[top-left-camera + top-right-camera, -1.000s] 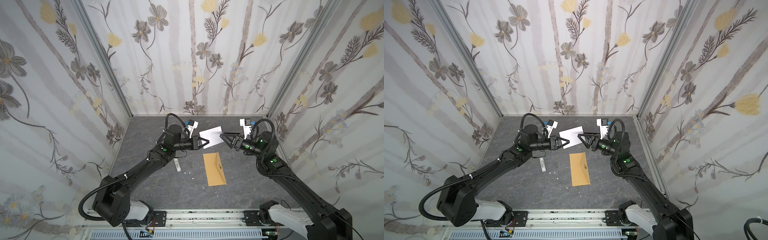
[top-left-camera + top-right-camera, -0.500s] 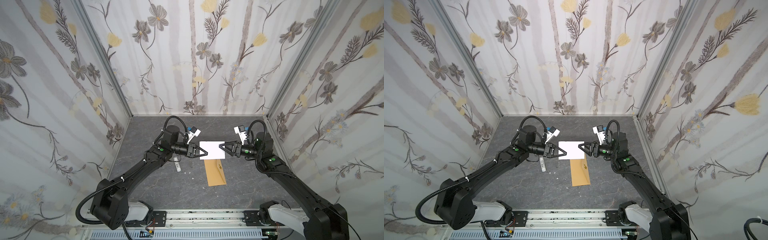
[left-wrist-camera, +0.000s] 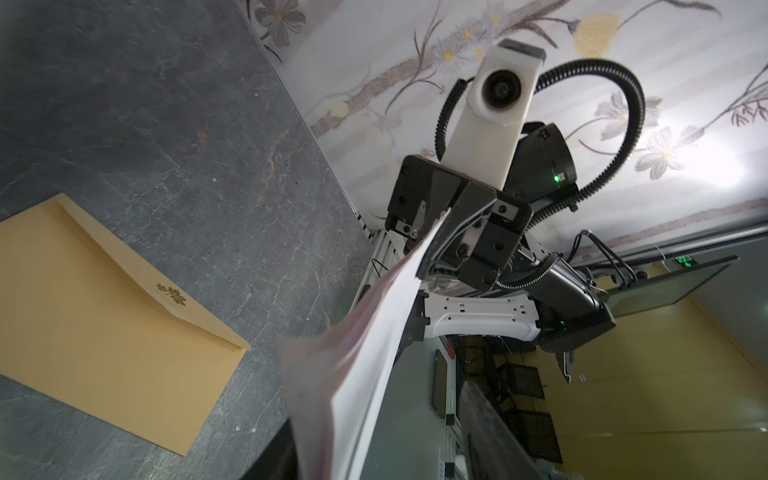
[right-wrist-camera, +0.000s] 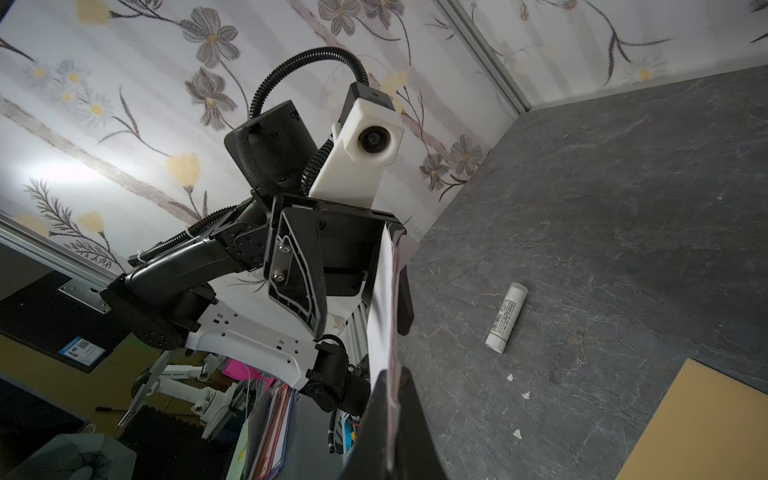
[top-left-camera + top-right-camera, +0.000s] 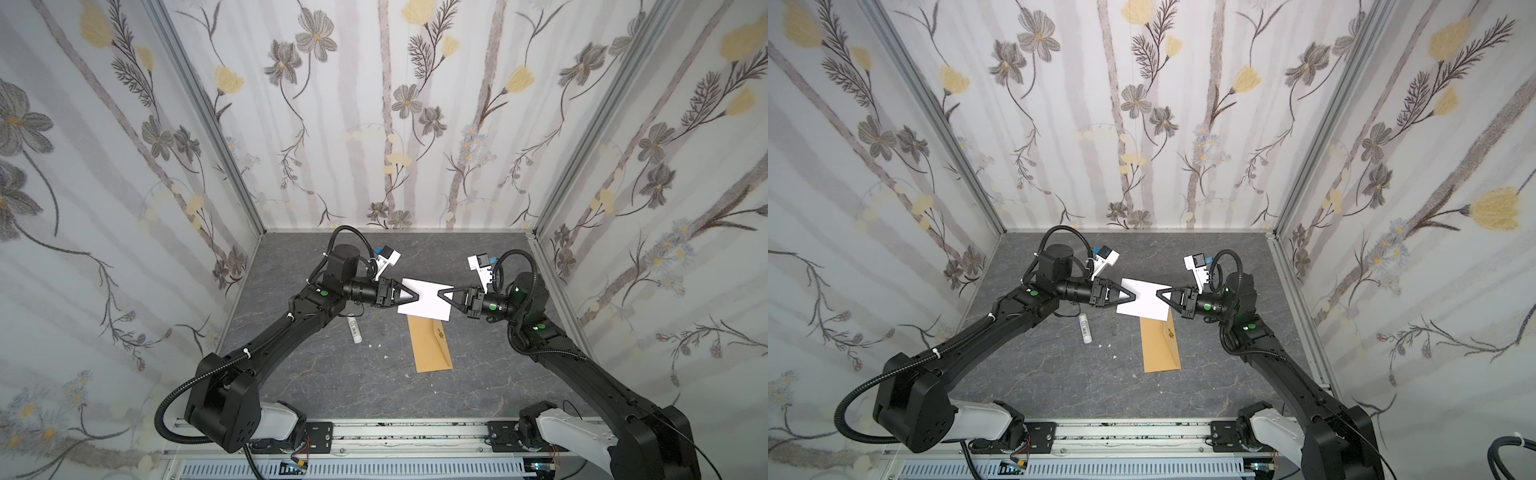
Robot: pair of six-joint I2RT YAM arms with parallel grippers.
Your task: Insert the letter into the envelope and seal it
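Observation:
In both top views the letter (image 5: 424,300) (image 5: 1144,302) hangs flat above the far end of the brown envelope (image 5: 432,347) (image 5: 1160,347), white side up. My right gripper (image 5: 439,294) (image 4: 391,374) is shut on the letter's right edge, with both black fingers pinching the sheet. At the sheet's left edge my left gripper (image 5: 417,296) (image 4: 361,330) stands open, its fingers apart on either side of the paper. The envelope lies flat on the grey floor (image 5: 332,374), flap shut, with its flower sticker (image 5: 440,332) facing up. The left wrist view also shows the envelope (image 3: 95,316) and the letter (image 3: 357,365).
A small white tube (image 5: 354,330) (image 4: 506,318) lies on the floor left of the envelope. A few white scraps (image 5: 380,345) are scattered between them. Floral walls (image 5: 374,124) close in the back and both sides, and a metal rail (image 5: 395,436) runs along the front.
The letter came forward and down over the envelope's far end. My right gripper closed on its right edge, and my left gripper, which held it before, has opened.

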